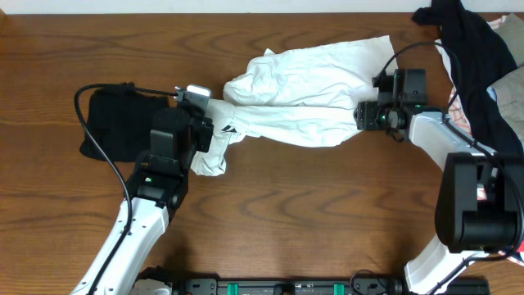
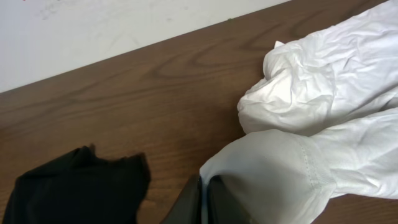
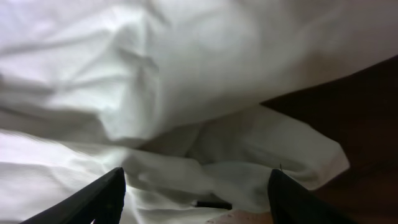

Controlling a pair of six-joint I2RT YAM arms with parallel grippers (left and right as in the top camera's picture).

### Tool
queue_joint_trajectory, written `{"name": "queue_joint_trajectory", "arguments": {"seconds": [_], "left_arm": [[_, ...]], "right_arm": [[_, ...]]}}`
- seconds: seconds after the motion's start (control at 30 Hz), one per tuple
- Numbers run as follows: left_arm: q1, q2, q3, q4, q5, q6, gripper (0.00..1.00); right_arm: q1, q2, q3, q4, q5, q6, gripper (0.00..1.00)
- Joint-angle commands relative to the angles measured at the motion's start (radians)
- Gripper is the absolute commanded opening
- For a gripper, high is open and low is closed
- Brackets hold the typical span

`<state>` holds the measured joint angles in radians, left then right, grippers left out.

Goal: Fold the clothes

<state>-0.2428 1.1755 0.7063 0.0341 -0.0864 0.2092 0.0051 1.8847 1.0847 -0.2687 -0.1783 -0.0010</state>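
Note:
A large wrinkled white shirt (image 1: pixel 303 90) lies bunched across the middle of the wooden table. My left gripper (image 1: pixel 214 129) is shut on its left end, where small black marks show; in the left wrist view the fingers (image 2: pixel 205 199) pinch the white fabric (image 2: pixel 311 124). My right gripper (image 1: pixel 367 115) is at the shirt's right edge, fingers wide open (image 3: pixel 196 186) with white fabric (image 3: pixel 155 93) between and ahead of them. A black garment (image 1: pixel 115 123) lies at the left, also in the left wrist view (image 2: pixel 74 190).
A pile of clothes (image 1: pixel 479 57), black on top with light fabric beneath, sits at the right rear by my right arm. The table's back edge (image 2: pixel 124 53) runs behind the shirt. Bare wood (image 1: pixel 311 213) lies toward the front.

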Motion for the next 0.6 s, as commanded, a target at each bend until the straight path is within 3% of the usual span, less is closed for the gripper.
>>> {"name": "queue_joint_trajectory", "arguments": {"seconds": [0.0, 0.23, 0.33, 0.57], "left_arm": [[0.005, -0.02, 0.005, 0.009, -0.019, -0.005, 0.06], [0.005, -0.02, 0.005, 0.013, -0.019, -0.006, 0.06], [0.005, -0.02, 0.005, 0.013, -0.019, -0.005, 0.06], [0.053, -0.02, 0.005, 0.065, -0.021, -0.006, 0.06]], "right_arm": [[-0.005, 0.031, 0.006, -0.001, 0.022, -0.104, 0.71], [-0.005, 0.026, 0.008, -0.008, 0.161, -0.343, 0.8], [-0.005, -0.005, 0.012, -0.031, 0.226, -0.518, 0.83], [-0.026, -0.034, 0.013, -0.038, 0.262, -0.619, 0.86]]}}
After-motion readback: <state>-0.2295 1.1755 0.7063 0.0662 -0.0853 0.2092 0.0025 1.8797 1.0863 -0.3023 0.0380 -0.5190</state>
